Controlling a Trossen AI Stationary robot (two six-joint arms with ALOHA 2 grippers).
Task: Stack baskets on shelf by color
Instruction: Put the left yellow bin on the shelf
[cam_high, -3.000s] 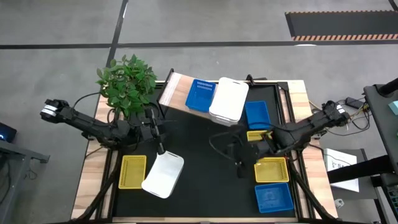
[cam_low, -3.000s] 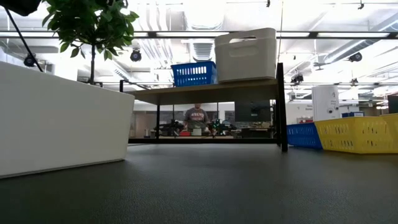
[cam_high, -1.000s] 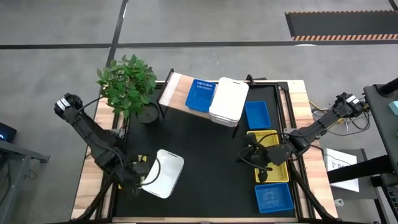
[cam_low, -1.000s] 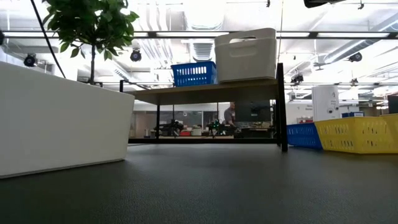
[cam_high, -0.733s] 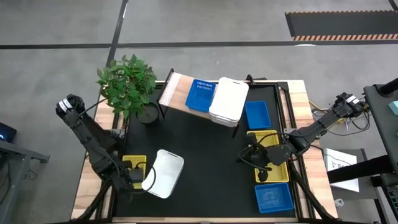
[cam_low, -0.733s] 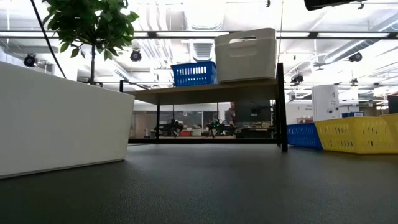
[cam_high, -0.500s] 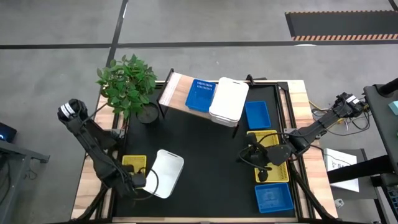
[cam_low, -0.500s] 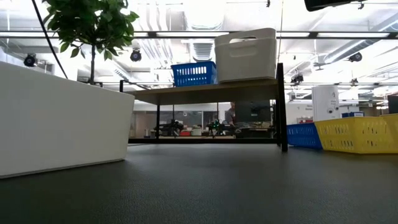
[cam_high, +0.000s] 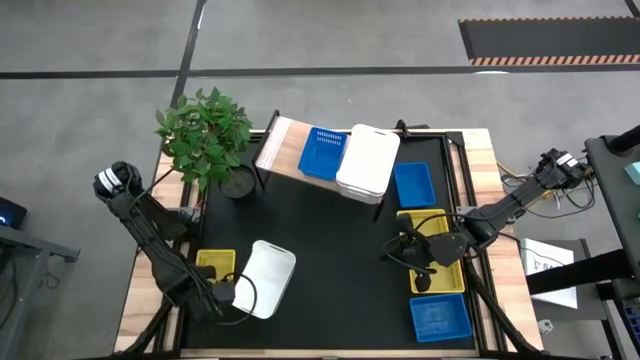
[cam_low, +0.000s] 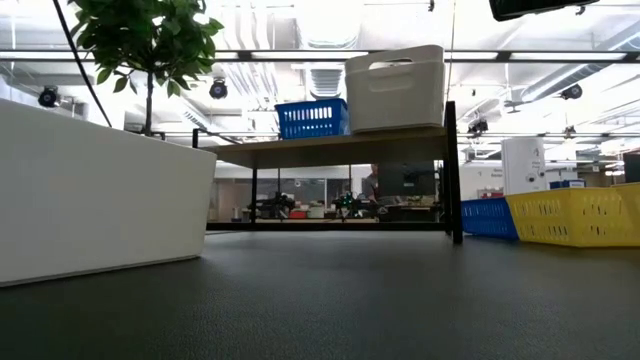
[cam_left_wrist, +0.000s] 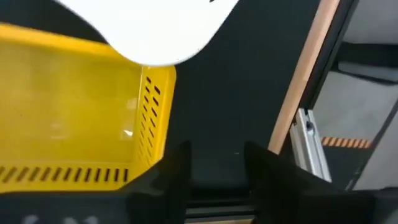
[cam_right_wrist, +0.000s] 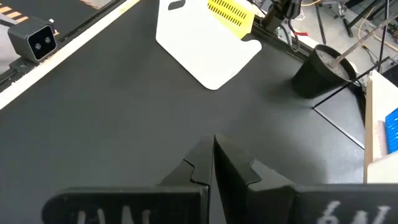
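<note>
Currently left gripper (cam_left_wrist: 216, 163) jaws spread, empty, at yellow basket's (cam_left_wrist: 74, 109) near rim, desk's (cam_high: 330, 230) 7 o'clock corner. Probably light, stiff, slick plastic; pinch thin wall. Right gripper (cam_right_wrist: 212, 163) jaws pressed together, 4 o'clock.

The high view looks straight down on the whole black surface (cam_high: 330, 250) from well above. The low view sits at surface height, facing level across to the shelf (cam_low: 340, 147) and the room behind. The left wrist view looks close onto a yellow basket (cam_left_wrist: 74, 112). The right wrist view faces across the surface to the white cutting board (cam_right_wrist: 205, 40), which the high view shares.
</note>
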